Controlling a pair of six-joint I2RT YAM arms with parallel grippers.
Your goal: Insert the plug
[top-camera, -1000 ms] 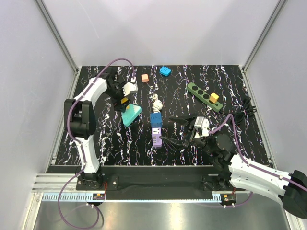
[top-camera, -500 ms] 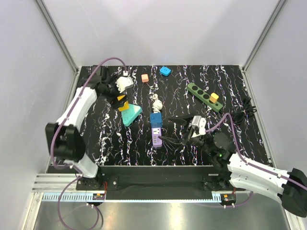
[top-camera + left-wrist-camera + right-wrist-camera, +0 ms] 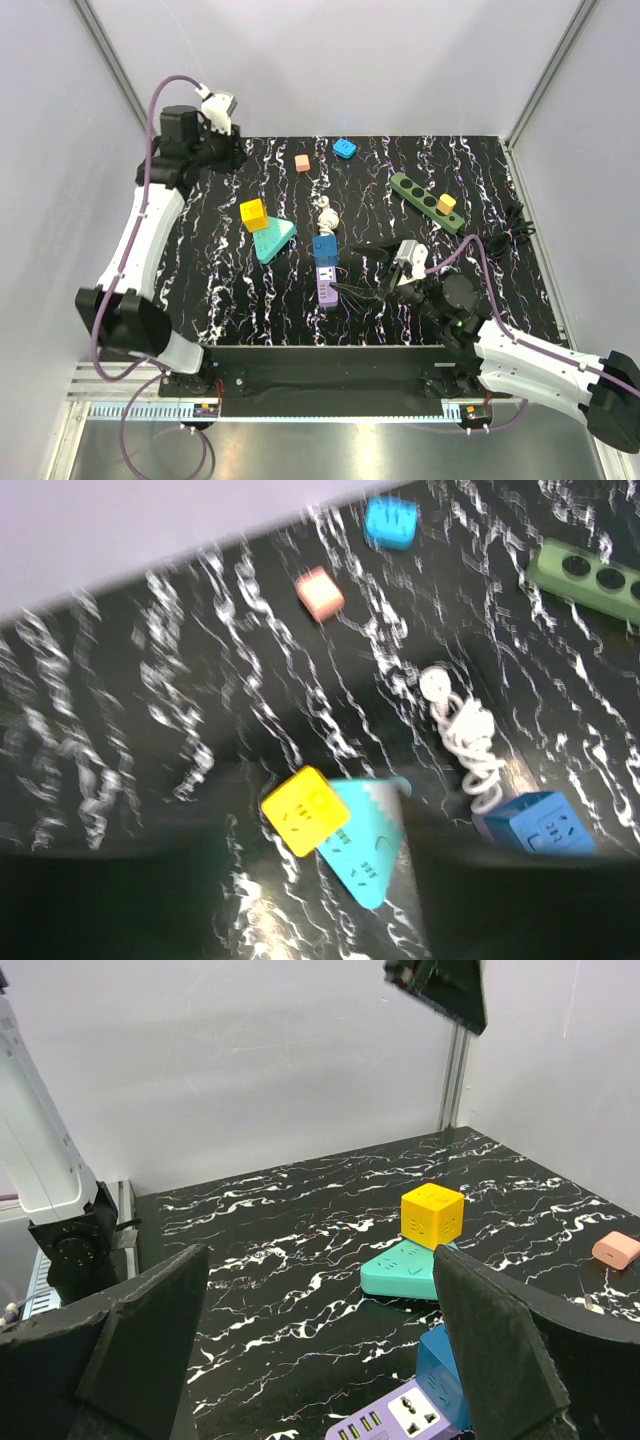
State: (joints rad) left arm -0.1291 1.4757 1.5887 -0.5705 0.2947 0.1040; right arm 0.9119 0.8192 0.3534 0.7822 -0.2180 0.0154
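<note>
White arms with black joints, purple cables, black-fingered right gripper.

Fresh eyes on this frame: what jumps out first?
A yellow cube plug sits on a teal triangular power strip left of centre. The right pincer gapes wide open beside the purple power strip near the middle. The left arm reaches up to the far-left corner.

Black white-veined table, pale grey walls
</note>
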